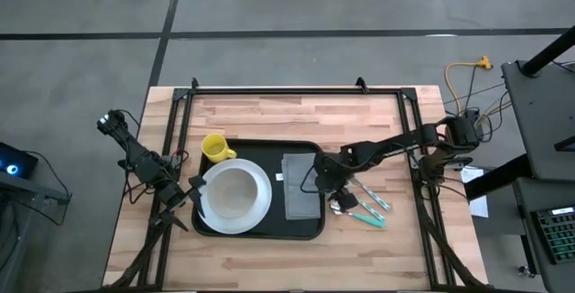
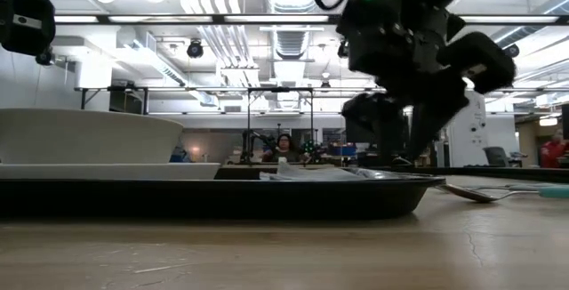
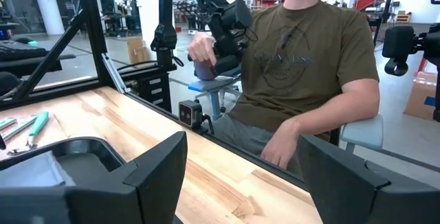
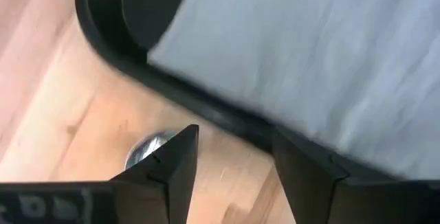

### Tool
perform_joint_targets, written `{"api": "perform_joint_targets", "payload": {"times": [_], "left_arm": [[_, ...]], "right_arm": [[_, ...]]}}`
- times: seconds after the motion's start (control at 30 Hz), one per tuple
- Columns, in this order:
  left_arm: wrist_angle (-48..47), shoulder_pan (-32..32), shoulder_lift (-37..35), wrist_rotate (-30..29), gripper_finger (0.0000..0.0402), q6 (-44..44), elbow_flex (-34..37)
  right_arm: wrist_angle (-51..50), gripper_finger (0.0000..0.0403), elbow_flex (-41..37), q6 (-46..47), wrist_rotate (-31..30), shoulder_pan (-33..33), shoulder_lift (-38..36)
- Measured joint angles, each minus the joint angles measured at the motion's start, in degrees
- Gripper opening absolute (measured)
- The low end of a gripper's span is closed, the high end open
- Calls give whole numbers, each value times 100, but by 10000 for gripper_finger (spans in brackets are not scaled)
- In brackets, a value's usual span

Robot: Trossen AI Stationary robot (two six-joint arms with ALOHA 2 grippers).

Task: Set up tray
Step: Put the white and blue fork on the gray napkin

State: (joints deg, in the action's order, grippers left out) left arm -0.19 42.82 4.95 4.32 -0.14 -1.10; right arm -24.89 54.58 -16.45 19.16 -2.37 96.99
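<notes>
The tray (image 1: 260, 230) lies in the middle of the surface (image 1: 296, 118), holding a white plate (image 1: 235, 193) on its left half and a grey napkin (image 1: 299, 185) on its right half; a yellow mug (image 1: 216, 147) stands at its far left corner. My right tool (image 1: 325, 183) hangs just over the tray's right rim, above the napkin's edge, fingers spread with nothing between them. My left tool (image 1: 196, 196) waits at the tray's left edge beside the plate, also wide open and empty.

The cutlery (image 1: 361, 205) lies loose on the wood just right of the tray, handles angled away from it. I judge that fetching a piece is the step now. To do it well I should swing right clear of the rim before descending, so I don't nudge the tray or drag the napkin. Then line my fingers across one handle, not along it, and pick the piece nearest me so the others stay put. Come down low; these pieces are thin and flat, and a high pinch would close on air.
</notes>
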Motion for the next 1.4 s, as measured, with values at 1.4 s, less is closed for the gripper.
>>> {"api": "perform_joint_targets", "payload": {"times": [1.4], "left_arm": [[0,-1,0,0,255,0,-1]], "right_arm": [[-1071,172,333,1872,-281,-24,-136]]}}
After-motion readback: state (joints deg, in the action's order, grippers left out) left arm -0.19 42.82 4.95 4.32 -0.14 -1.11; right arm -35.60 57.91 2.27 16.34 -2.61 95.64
